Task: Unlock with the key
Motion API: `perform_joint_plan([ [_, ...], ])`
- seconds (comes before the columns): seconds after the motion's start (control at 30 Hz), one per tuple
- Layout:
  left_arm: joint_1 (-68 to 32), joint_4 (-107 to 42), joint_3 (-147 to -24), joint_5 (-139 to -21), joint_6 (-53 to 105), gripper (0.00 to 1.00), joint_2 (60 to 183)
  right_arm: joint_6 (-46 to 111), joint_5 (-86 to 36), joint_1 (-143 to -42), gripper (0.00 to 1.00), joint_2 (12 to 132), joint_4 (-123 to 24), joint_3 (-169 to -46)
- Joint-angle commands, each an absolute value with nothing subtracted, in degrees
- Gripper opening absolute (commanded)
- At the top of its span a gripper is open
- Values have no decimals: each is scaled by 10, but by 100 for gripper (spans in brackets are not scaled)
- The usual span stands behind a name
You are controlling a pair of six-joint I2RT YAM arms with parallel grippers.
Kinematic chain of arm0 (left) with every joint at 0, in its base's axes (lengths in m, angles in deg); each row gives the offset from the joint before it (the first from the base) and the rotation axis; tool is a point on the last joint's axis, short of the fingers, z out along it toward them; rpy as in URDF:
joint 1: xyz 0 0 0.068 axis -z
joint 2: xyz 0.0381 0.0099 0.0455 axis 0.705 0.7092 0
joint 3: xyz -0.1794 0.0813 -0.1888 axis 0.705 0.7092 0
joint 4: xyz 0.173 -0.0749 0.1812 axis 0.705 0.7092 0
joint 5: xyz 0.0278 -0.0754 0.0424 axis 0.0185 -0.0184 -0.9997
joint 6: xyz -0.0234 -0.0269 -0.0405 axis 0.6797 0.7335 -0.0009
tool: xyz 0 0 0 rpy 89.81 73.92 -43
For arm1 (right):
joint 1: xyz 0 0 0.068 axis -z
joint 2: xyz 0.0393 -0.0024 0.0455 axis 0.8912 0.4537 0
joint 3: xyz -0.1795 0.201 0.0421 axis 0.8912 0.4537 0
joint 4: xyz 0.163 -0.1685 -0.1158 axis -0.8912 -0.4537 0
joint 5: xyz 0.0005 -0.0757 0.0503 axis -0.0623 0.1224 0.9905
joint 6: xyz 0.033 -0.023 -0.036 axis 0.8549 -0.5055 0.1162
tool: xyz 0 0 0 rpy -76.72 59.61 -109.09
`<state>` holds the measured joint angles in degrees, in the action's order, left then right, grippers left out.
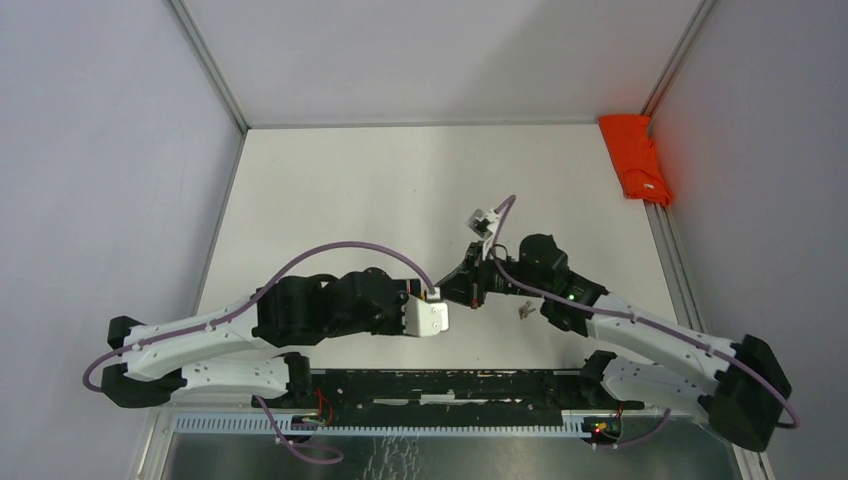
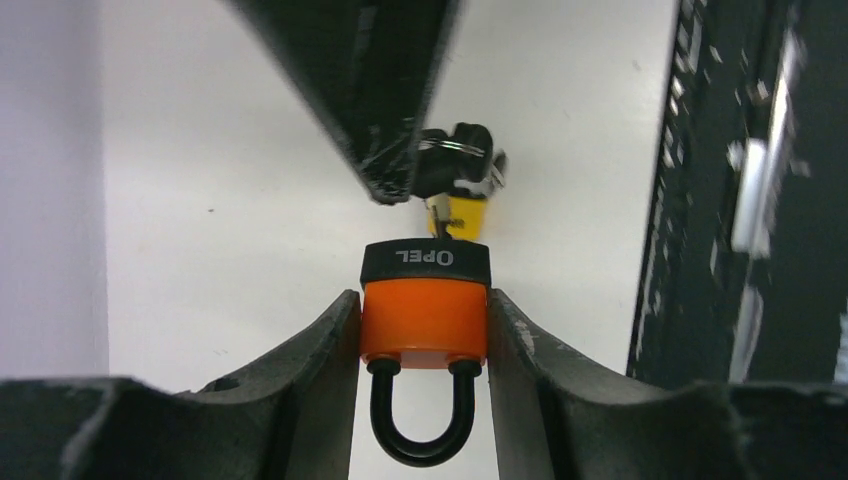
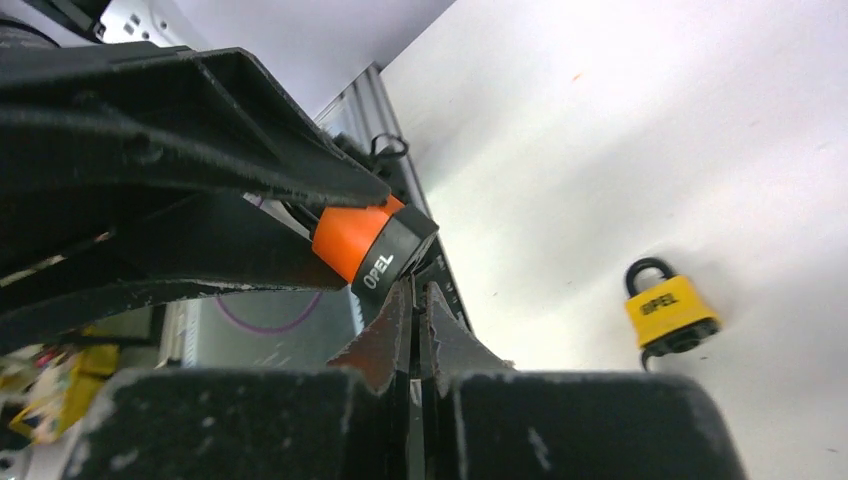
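An orange padlock [image 2: 424, 322] with a black "OPEL" base and black shackle is clamped by its sides between the fingers of my left gripper [image 2: 424, 320], shackle pointing back at the camera. The key [image 2: 438, 214] stands in the padlock's base, with a ring and black-headed keys [image 2: 462, 150] hanging off it. My right gripper [image 3: 415, 295] is shut on the key right at the padlock's base [image 3: 392, 258]. In the top view both grippers [image 1: 450, 302] [image 1: 470, 285] meet above the table's near middle.
A yellow padlock [image 3: 668, 305] lies on the white table [image 1: 400, 190] beneath the grippers. A red cloth [image 1: 636, 160] sits at the far right edge. A black rail [image 1: 440, 385] runs along the near edge between the arm bases.
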<state>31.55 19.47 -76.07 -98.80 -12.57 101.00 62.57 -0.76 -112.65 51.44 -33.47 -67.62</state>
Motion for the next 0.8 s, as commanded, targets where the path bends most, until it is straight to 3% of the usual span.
perform_joint_plan([
  [0.0, 318, 13, -742, -1083, -39, 2, 948, 576, -156, -1133, 0, 433, -380, -676],
  [0.17, 319, -64, -701, -1113, -20, 2, 886, 537, -274, -1130, 0, 380, -446, -700],
  [0.3, 318, -52, -710, -1043, -23, 2, 879, 523, -294, -1120, 0, 379, -461, -714],
  [0.6, 319, -86, -638, -963, -51, 2, 788, 621, -72, -1035, 0, 343, -235, -629],
  [0.77, 319, -68, -649, -886, -48, 2, 719, 780, 62, -981, 0, 365, -16, -566],
])
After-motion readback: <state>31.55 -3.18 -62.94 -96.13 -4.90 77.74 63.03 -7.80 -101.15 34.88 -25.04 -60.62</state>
